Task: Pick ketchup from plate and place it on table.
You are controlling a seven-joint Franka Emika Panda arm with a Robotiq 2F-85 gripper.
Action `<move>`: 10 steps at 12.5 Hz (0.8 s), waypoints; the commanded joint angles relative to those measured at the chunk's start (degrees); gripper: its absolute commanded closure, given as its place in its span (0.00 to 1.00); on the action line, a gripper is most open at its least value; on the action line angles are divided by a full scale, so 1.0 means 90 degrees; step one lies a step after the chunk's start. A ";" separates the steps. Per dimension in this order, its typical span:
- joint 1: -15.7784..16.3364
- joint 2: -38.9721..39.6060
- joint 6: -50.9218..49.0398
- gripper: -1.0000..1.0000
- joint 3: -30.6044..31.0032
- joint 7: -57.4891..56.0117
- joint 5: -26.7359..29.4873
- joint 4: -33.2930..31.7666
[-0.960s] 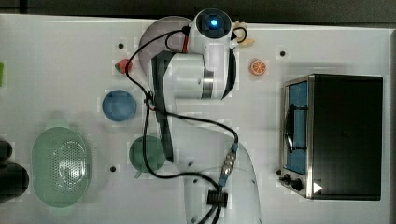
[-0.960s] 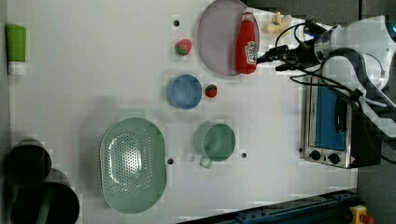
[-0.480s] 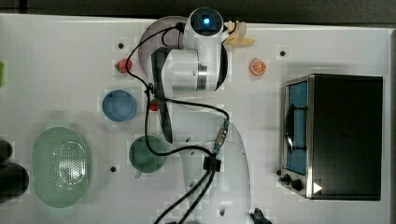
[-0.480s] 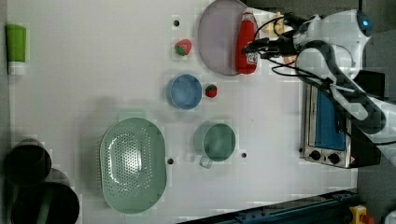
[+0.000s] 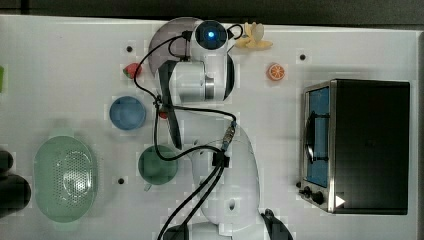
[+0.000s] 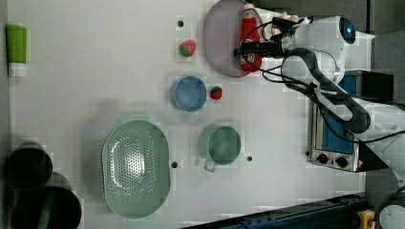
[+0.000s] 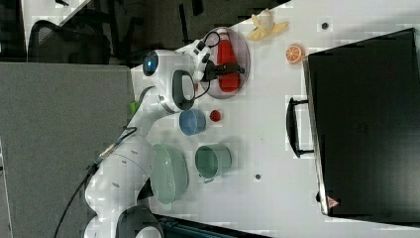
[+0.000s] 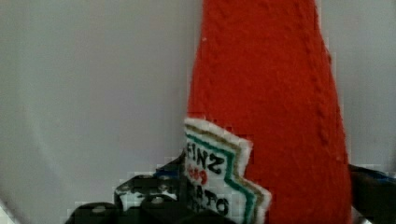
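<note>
The ketchup (image 6: pixel 248 24), a red knitted bottle with a white label, lies on the pale lilac plate (image 6: pixel 222 38) at the far end of the white table (image 6: pixel 95 71). My gripper (image 6: pixel 248 50) reaches over the plate and stands open, one finger on each side of the bottle's body. In the right view the gripper (image 7: pixel 229 70) crosses the ketchup (image 7: pixel 225 49) on the plate (image 7: pixel 242 49). The wrist view has the ketchup (image 8: pixel 271 93) close up, between dark fingers (image 8: pixel 140 200). In the top view my arm covers the bottle, and an edge of the plate (image 5: pixel 167 35) shows.
A strawberry (image 6: pixel 187 48) lies beside the plate. A blue bowl (image 6: pixel 188 93), a small red item (image 6: pixel 216 92), a green cup (image 6: pixel 219 144) and a green colander (image 6: pixel 136 167) stand on the table. A toaster oven (image 5: pixel 357 145), banana (image 5: pixel 254 37) and orange slice (image 5: pixel 275 72) sit at the top view's right.
My arm has come down toward the plate. The gripper, beside the bottle a second ago, now straddles it. The ketchup has moved slightly.
</note>
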 commanded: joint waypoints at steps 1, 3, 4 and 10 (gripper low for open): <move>0.0014 -0.0114 0.0166 0.04 -0.0040 -0.0264 -0.0039 0.0131; 0.0012 -0.0106 0.0183 0.29 -0.0058 -0.0265 -0.0039 0.0145; 0.0019 -0.0113 0.0182 0.40 -0.0052 -0.0263 -0.0039 0.0150; 0.0014 -0.0707 0.0048 0.40 0.0034 0.0121 0.0028 0.0286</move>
